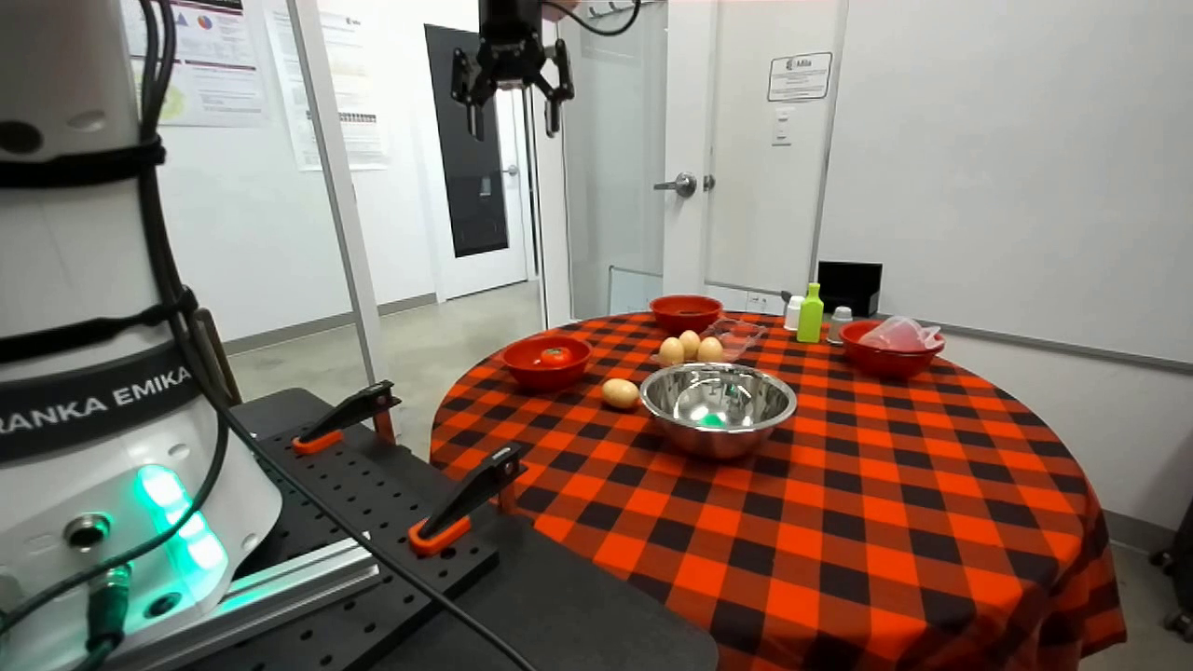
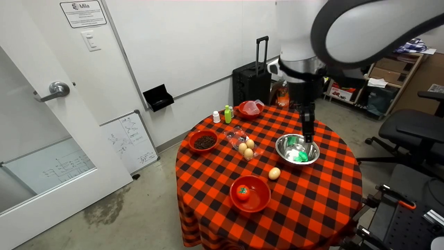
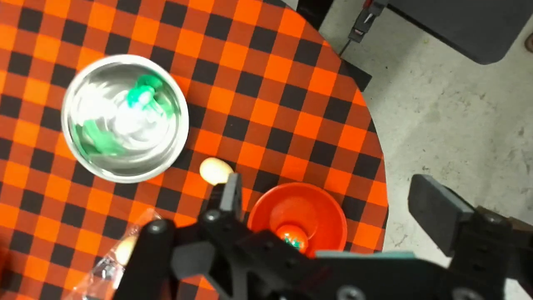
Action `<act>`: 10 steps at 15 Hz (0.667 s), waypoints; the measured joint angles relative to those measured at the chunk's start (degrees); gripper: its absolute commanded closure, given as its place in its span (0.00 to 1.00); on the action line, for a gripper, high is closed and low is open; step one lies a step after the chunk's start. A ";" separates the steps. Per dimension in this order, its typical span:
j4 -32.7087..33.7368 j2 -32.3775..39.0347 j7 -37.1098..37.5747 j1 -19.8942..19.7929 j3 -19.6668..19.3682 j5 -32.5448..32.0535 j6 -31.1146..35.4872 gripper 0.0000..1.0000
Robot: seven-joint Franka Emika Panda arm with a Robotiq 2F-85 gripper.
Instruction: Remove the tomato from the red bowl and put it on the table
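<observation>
The tomato (image 2: 242, 192), red with a green top, lies inside the red bowl (image 2: 261, 201), against one side. The tomato (image 1: 555, 356) and the bowl (image 1: 545, 376) show in both exterior views. The bowl stands on the checked table (image 1: 885, 522) near its edge. My gripper (image 1: 514, 121) is open and empty, high above the table. In the wrist view the bowl (image 3: 329, 208) appears between the open fingers (image 3: 327, 187) but far below them. The tomato (image 3: 290, 235) there is partly hidden by the gripper's body.
A steel bowl (image 2: 297, 161) with something green in it and a lone egg (image 2: 274, 173) stand near the red bowl. Several eggs (image 2: 247, 149) sit by a clear carton (image 2: 236, 134). Farther off are a bowl of dark bits (image 2: 191, 146), a green bottle (image 2: 227, 115) and another red bowl (image 2: 247, 116).
</observation>
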 measured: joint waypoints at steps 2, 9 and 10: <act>2.23 5.70 -3.56 0.65 0.08 -0.87 3.49 0.00; 9.08 20.63 -11.08 2.03 2.23 -0.83 11.21 0.00; 9.67 22.19 -11.57 2.09 2.64 -0.81 12.40 0.00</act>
